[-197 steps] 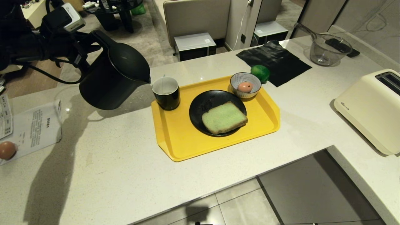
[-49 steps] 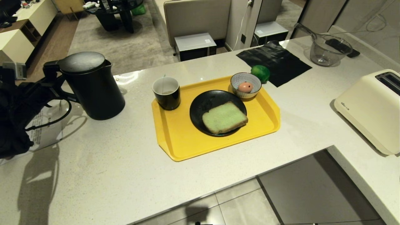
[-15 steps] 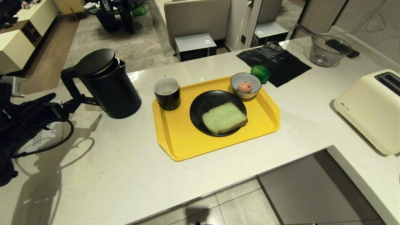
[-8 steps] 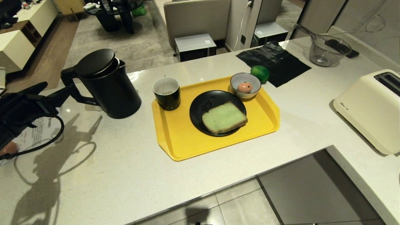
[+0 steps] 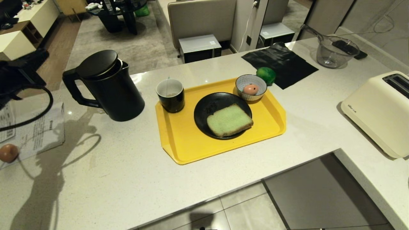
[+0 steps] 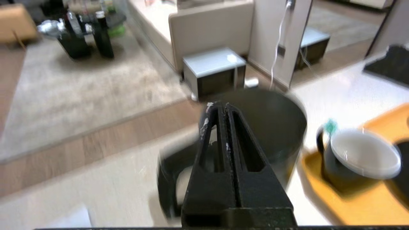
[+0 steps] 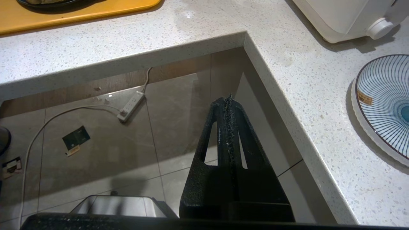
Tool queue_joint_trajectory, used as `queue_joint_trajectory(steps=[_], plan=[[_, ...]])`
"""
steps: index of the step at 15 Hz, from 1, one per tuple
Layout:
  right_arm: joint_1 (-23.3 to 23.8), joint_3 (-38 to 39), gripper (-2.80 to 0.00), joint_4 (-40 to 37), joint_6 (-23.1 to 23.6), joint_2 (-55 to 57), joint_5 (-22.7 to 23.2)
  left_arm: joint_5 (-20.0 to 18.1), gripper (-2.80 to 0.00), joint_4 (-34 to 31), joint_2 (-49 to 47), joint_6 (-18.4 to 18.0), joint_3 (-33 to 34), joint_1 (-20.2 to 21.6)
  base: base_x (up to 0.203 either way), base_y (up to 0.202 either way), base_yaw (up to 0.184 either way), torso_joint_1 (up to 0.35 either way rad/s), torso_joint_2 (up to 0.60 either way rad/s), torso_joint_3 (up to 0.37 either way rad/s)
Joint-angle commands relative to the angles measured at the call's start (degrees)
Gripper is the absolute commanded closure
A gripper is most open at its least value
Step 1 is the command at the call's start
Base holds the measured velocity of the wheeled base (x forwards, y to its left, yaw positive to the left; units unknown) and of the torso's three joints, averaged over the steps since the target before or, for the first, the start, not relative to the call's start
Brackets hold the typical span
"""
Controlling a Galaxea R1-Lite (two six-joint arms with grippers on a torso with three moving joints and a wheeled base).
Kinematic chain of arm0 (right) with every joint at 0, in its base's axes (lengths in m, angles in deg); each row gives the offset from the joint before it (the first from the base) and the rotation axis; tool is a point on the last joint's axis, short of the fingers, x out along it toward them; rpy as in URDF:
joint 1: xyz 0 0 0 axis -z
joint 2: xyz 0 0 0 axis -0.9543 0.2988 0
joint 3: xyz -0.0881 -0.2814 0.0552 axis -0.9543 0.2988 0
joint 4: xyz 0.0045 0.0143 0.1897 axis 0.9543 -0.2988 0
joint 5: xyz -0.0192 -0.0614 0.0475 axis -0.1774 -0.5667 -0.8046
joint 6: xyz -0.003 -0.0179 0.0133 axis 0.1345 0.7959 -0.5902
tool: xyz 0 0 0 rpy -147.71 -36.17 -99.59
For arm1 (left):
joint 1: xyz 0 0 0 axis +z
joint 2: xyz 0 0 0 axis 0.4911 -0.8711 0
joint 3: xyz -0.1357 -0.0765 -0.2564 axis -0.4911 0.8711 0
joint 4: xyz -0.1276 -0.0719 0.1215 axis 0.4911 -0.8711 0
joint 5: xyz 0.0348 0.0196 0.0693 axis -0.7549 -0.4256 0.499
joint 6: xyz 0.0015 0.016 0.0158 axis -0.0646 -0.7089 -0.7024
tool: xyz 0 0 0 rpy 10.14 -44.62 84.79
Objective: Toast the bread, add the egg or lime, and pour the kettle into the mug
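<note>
The black kettle (image 5: 110, 88) stands on the counter left of the yellow tray (image 5: 191, 147), with its lid sitting tilted. On the tray are the black mug (image 5: 170, 95), the green bread (image 5: 229, 119) on a black plate, and the egg (image 5: 250, 89) in a striped bowl. Just behind the bowl, off the tray, lies the lime (image 5: 266, 74). At the far left my left gripper (image 5: 40, 57) hangs shut and empty, apart from the kettle (image 6: 274, 127) and its handle. My right gripper (image 7: 228, 99) is shut and parked over the floor below the counter edge.
A cream toaster (image 5: 378, 110) sits on the right counter, with a striped plate (image 7: 383, 102) nearer the robot. A black cloth (image 5: 279, 62) and a glass bowl (image 5: 334, 51) are at the back right. Papers (image 5: 32, 134) and a plain brown egg (image 5: 8, 152) lie at the left.
My left gripper has let go of the kettle's handle, drawn back left and upward, and closed. The kettle stays standing where it was set.
</note>
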Motion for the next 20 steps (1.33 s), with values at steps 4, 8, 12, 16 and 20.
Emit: queue_joint_trajectory(steps=[4, 8, 12, 16, 20], plan=[[-0.02, 1.06, 0.0, 0.06, 0.0, 0.09, -0.05, -0.11, 0.0, -19.94, -2.45, 0.9, -22.19, 0.0, 0.0, 0.0, 0.0, 0.0, 0.0, 0.0], [-0.02, 1.14, 0.0, 0.06, -0.09, 0.09, -0.05, 0.19, 0.0, -39.87, -5.88, 1.14, -34.44, -0.12, 0.0, 0.0, 0.0, 0.0, 0.0, 0.0], [-0.02, 1.11, 0.0, 0.06, 0.0, 0.09, 0.01, -0.06, 0.0, -52.44, -10.01, 1.79, -42.29, -1.36, 0.0, 0.0, 0.0, 0.0, 0.0, 0.0], [-0.02, 1.14, 0.0, 0.06, 0.0, 0.09, -0.05, -0.01, 0.0, -52.74, -12.72, 2.04, -42.77, -3.05, 0.0, 0.0, 0.0, 0.0, 0.0, 0.0], [-0.02, 1.14, 0.0, 0.06, -0.01, 0.09, -0.04, 0.03, 0.0, -53.99, -14.77, 1.97, -43.58, -3.48, 0.0, 0.0, 0.0, 0.0, 0.0, 0.0]])
